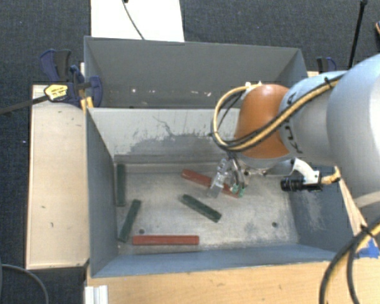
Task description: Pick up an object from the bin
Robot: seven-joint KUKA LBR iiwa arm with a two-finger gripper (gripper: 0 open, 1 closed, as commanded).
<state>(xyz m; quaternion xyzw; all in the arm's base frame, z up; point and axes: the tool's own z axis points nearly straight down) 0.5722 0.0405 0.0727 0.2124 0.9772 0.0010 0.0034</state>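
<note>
My grey bin (190, 75) holds a few scattered sticks. My claw (227, 182) sits at frame centre, over the right end of a short red stick (195, 177); I cannot tell whether it is wide or narrow. Caught so near its end, the stick might pivot and slip free.

Even diffuse light, faint shadows in bin (190, 75)

- The gripper (225, 183) sits low in the grey bin (177, 75), directly over a short red bar (195, 177) that sticks out to its left.
- Just below and left of it lies a dark green bar (201, 208).
- Farther down-left lies a long red bar (165, 239).
- Well to its left are a wall-side green bar (120, 184) and a slanted green bar (129, 220).
</note>
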